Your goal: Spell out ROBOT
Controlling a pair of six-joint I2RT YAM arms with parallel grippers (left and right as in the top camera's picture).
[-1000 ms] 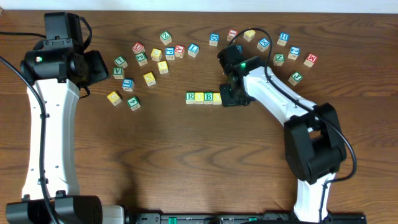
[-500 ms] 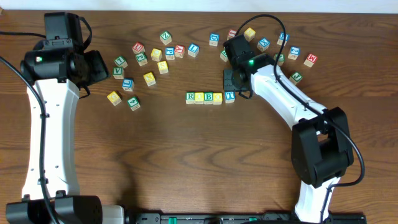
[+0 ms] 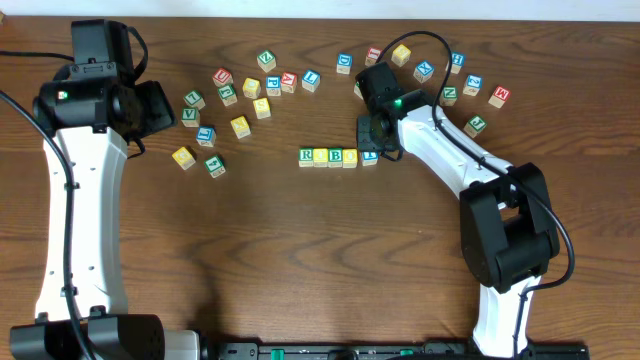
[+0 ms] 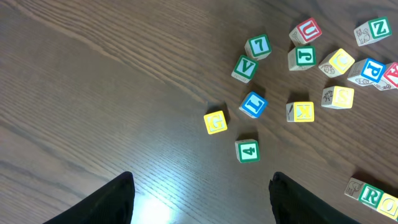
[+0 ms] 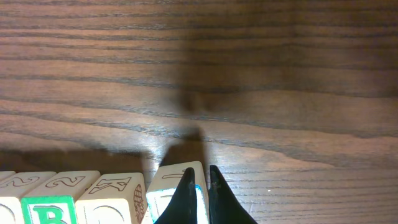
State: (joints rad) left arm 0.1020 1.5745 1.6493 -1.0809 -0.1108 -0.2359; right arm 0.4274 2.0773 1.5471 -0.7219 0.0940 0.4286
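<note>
Five cubes stand in a row at mid-table: green R [image 3: 306, 155], a yellow one [image 3: 321, 156], green B [image 3: 336, 156], a second yellow one [image 3: 350, 157] and blue T [image 3: 369, 155]. My right gripper [image 3: 378, 147] is shut and holds nothing. In the right wrist view its tips [image 5: 200, 177] rest over the right edge of the T cube [image 5: 171, 186], next to the second yellow one. My left gripper [image 3: 155, 108] hovers open and empty far to the left. Its fingers [image 4: 124, 186] frame bare wood, and the R [image 4: 371, 195] shows at that view's lower right.
Loose letter cubes lie scattered at the back left, among them a yellow G [image 4: 216, 122], a green 4 [image 4: 247, 150] and a blue L [image 4: 253, 104]. More cubes lie at the back right around my right arm, such as a red W [image 3: 499, 96].
My right gripper pulled back off the row's right end, uncovering the T cube, then came down toward it again, staying shut. The left arm has not moved.
</note>
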